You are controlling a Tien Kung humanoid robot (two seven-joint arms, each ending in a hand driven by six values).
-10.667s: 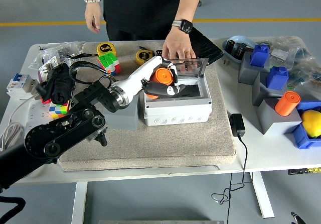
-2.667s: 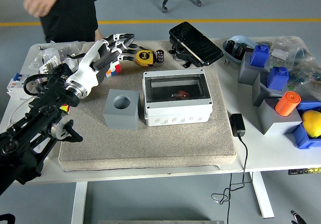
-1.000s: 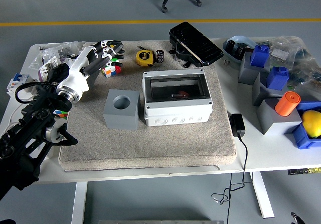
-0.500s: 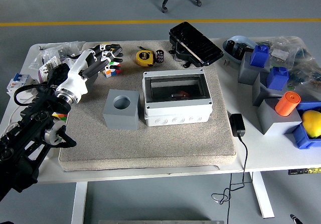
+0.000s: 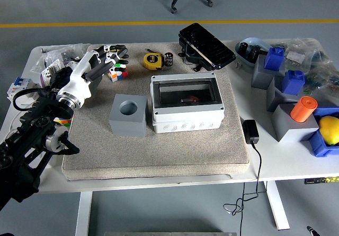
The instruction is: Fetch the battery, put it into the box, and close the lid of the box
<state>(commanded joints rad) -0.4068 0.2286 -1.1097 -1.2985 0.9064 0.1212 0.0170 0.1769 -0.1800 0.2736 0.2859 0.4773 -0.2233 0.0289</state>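
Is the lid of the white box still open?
No, the box has its clear lid lying flat and closed, with the left hand away over the table's left side.

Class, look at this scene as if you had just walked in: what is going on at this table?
Nothing is being handled. The robot's left hand hovers empty, fingers relaxed, over the clutter at the table's far left, away from the box. The box sits on the beige mat with its clear lid down, and something orange-red shows through it. A grey block with a round hole stands beside the box.
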